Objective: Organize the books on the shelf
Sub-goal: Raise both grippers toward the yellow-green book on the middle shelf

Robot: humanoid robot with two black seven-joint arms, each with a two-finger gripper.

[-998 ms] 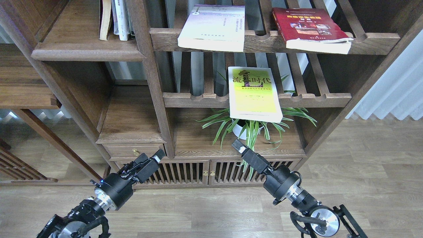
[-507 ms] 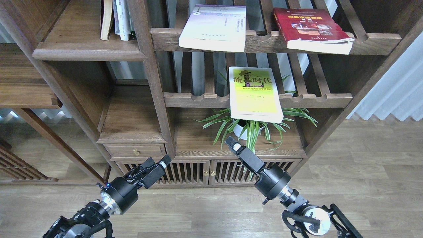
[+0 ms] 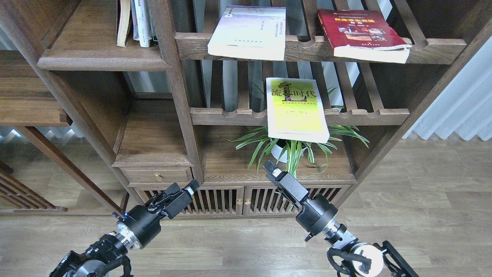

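Observation:
The pale lavender-white book (image 3: 248, 32) and the dark red book (image 3: 359, 32) lie flat on the upper slatted rack. The yellow-green book (image 3: 296, 109) lies on the lower slatted rack and overhangs its front rail. The solid dark-brown shelf (image 3: 103, 63) is at the upper left. My left gripper (image 3: 184, 187) is low, in front of the cabinet doors, empty, with its fingers apart. My right gripper (image 3: 269, 168) is empty, below the yellow-green book and in front of the plant. Its fingers overlap, so I cannot tell them apart.
Several upright books (image 3: 136, 23) stand at the right end of the solid shelf. A potted spider plant (image 3: 292, 148) sits under the lower rack. A drawer (image 3: 155, 176) and slatted cabinet doors (image 3: 242, 200) are below. Wooden floor lies in front, and white curtains (image 3: 461, 107) hang at the right.
My right gripper has moved a little to the left, and its arm has moved with it. My left gripper has moved slightly right. The books have not moved.

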